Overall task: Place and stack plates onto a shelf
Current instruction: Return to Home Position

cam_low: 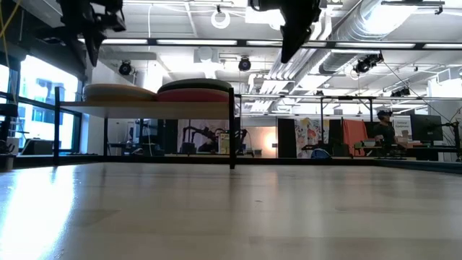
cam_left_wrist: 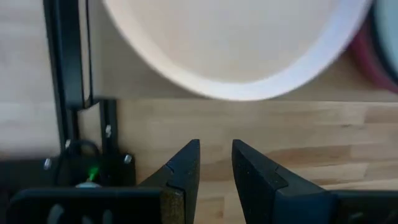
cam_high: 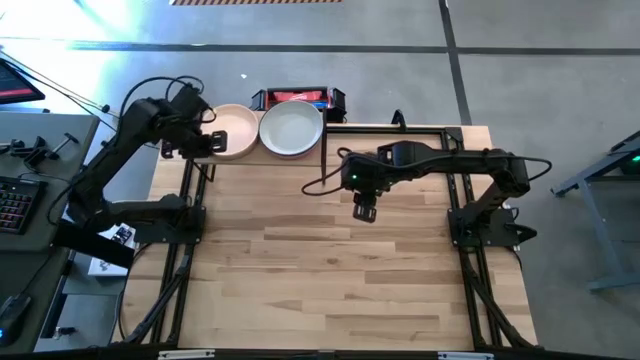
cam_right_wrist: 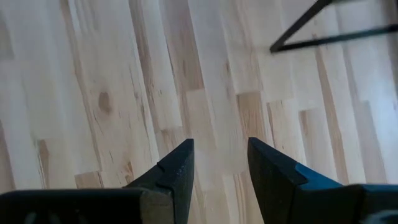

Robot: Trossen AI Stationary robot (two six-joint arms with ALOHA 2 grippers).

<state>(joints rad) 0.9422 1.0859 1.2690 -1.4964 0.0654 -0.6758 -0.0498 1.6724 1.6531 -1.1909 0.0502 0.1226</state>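
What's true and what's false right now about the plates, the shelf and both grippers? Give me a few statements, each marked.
1. The plates sit in two stacks side by side on the shelf. True.
2. The right gripper hangs over the shelf. False: it is over bare tabletop, away from both stacks.
3. The left gripper holds a plate. False: it is open and empty, beside the left stack.
4. The right gripper is open and holds nothing. True.
5. One plate lies on the tabletop in front of the shelf. False: no plate shows on the tabletop.
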